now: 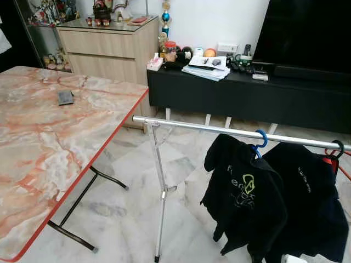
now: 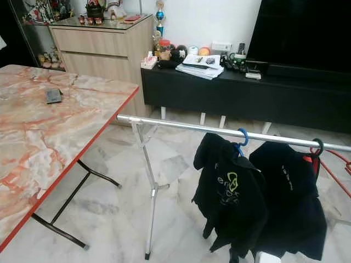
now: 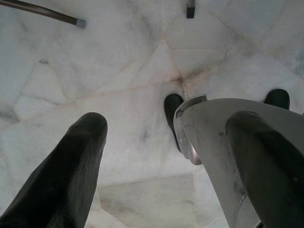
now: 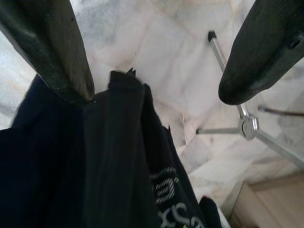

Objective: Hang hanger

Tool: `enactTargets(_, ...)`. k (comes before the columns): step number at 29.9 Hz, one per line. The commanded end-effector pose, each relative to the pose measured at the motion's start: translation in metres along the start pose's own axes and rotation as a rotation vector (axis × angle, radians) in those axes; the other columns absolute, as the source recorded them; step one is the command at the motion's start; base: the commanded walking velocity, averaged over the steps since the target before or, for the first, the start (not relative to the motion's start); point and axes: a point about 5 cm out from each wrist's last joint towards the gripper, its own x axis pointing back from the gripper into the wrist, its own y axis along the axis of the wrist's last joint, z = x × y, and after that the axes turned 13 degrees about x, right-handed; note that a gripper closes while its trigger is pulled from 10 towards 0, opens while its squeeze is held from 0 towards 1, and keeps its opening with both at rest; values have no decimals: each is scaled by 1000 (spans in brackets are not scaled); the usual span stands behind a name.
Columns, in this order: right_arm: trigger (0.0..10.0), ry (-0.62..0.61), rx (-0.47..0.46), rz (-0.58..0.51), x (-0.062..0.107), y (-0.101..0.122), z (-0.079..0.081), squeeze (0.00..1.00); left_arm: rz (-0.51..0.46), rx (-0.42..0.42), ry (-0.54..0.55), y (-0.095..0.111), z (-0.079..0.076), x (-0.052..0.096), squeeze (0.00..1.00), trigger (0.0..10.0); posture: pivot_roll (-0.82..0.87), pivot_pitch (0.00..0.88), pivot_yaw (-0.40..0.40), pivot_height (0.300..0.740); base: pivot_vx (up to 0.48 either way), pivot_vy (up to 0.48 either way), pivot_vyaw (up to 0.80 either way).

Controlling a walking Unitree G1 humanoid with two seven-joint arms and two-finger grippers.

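A silver clothes rail [image 1: 208, 127] on a thin stand crosses the right half of the room. Two black shirts hang from it. The nearer shirt [image 1: 244, 197] hangs on a blue hanger [image 1: 261, 140]. The farther shirt [image 1: 310, 192] hangs on a dark hook [image 1: 339, 147], with a red hanger [image 1: 330, 159] beside it at the right edge. My right gripper [image 4: 156, 80] is open and points mostly forward, at the low end of the black shirts [image 4: 109, 156]. My left gripper [image 3: 166, 137] is open with nothing in it, pointing at the marble floor [image 3: 133, 71].
A marble-patterned folding table [image 1: 49, 142] with a red edge stands on the left, a dark wallet [image 1: 66, 97] on it. Behind the rail are a black TV console [image 1: 247, 96] with clutter and a wooden cabinet [image 1: 109, 49]. The rail's stand foot [image 1: 157, 257] rests on the floor.
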Motion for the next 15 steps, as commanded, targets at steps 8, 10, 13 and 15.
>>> enactTargets(8,10000,77,85,-290,-49,88,51,0,47,3,-5,-13,-1,3,0,10000,57,0,-36,740,0,0,0)
enactTargets(10,10000,92,99,-391,-65,132,77,0,45,7,-2,-13,-1,3,0,10000,59,3,-39,740,0,0,0)
enactTargets(13,10000,95,120,-424,-65,140,79,0,44,12,0,-13,-1,3,0,10000,62,9,-41,740,0,0,0)
enactTargets(15,10000,100,128,-458,-65,147,82,0,44,15,2,-13,-1,3,0,10000,64,14,-40,740,0,0,0)
